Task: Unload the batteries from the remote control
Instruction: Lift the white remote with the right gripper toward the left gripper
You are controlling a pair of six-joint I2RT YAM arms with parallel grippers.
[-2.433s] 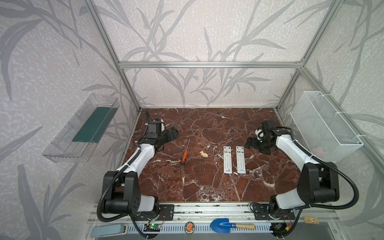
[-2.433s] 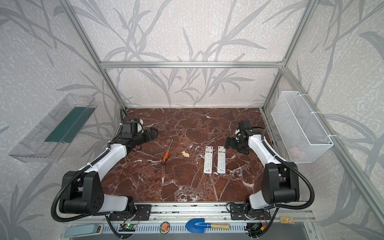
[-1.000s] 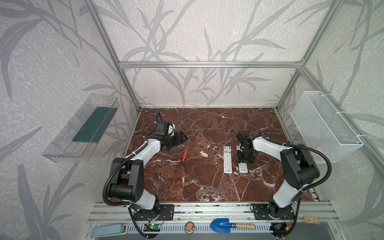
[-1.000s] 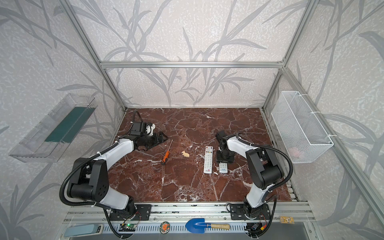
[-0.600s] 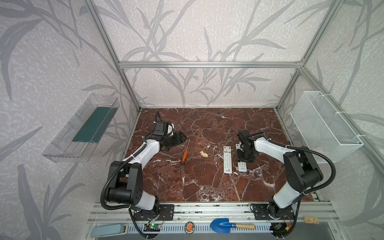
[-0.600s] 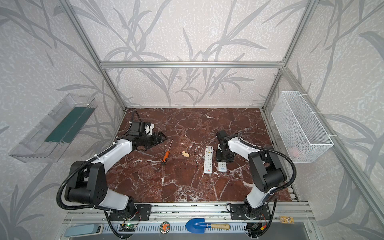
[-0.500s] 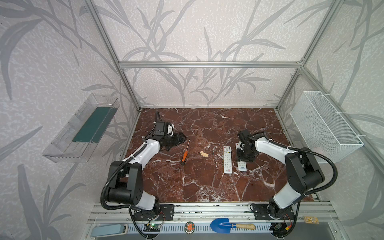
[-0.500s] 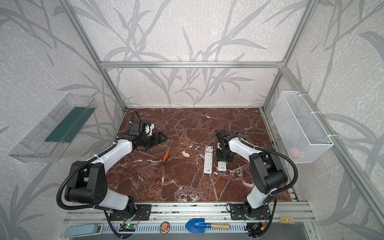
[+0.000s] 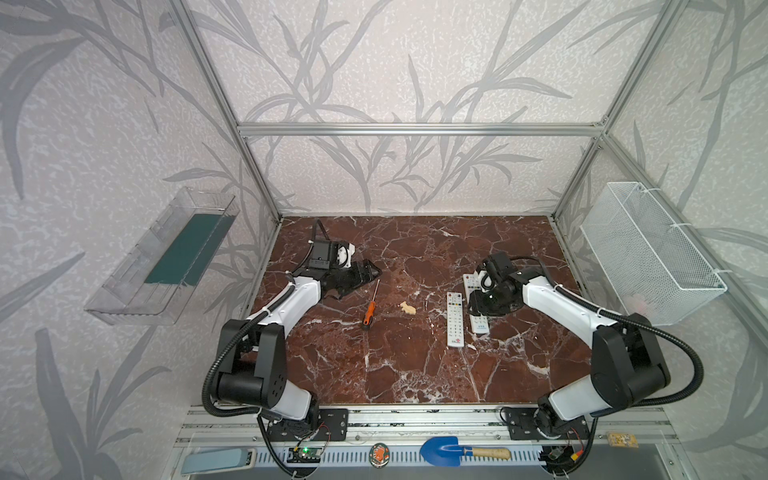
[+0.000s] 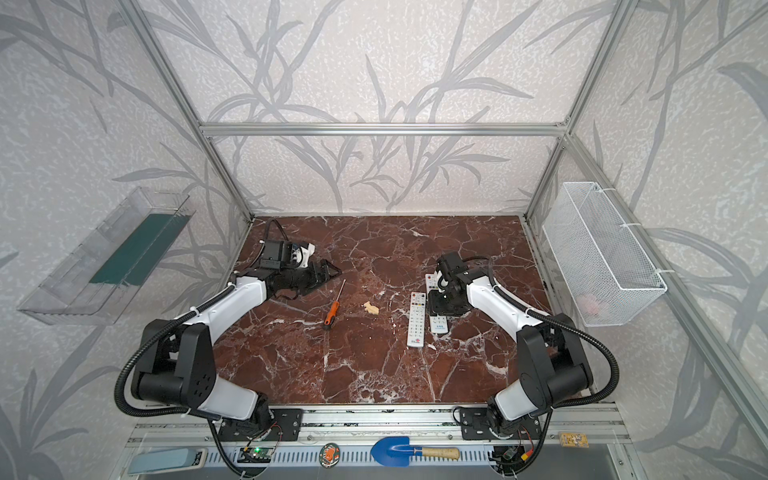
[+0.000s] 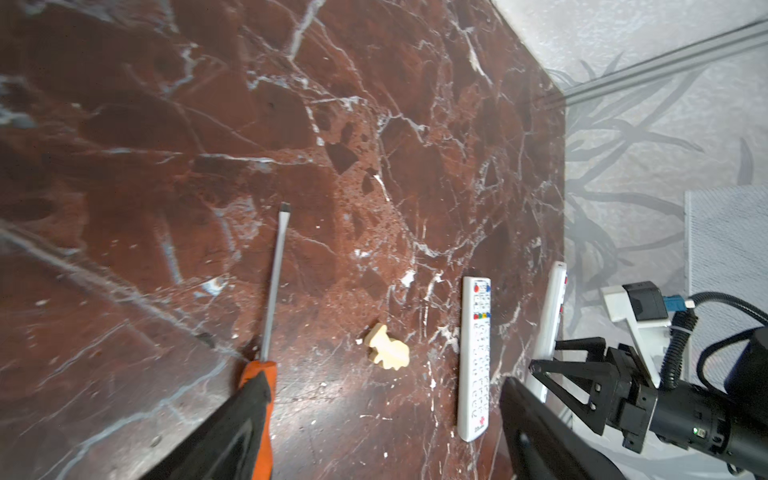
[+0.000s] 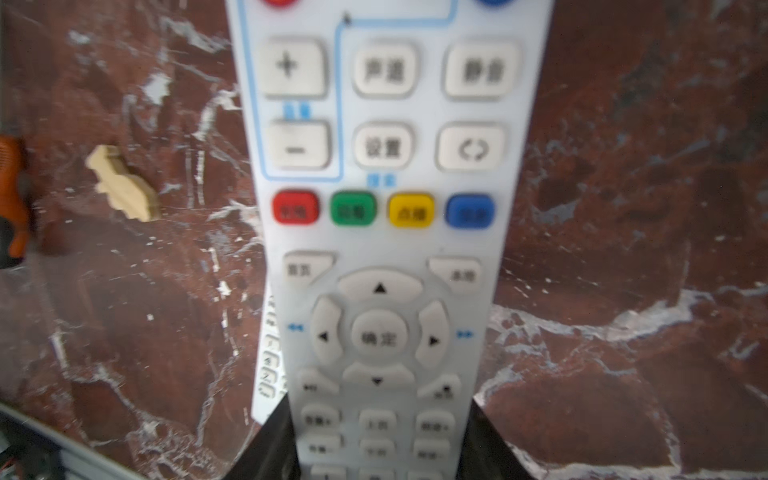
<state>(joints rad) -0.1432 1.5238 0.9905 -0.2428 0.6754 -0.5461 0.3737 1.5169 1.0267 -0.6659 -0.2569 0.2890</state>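
You cannot see the batteries in any view. The remote control turns its button face to the right wrist camera, and its back is hidden. The right gripper is clamped on this remote control, with its fingers pressed against the two long edges. In both top views each end of the remote control sticks out past the gripper. Whether it is lifted clear of the table cannot be told.

The second remote lies flat and button side up, just beside the right gripper on the side facing the left arm. In the right wrist view a strip of it shows past the held remote's edge.

Beyond the second remote, between the two grippers, lies a small cream piece.

The left gripper has its fingers wide apart and grips nothing. The screwdriver lies just ahead of it, with the blade tip near the fingertips and the orange handle farther off. In the left wrist view one finger overlaps that handle, but contact cannot be confirmed.
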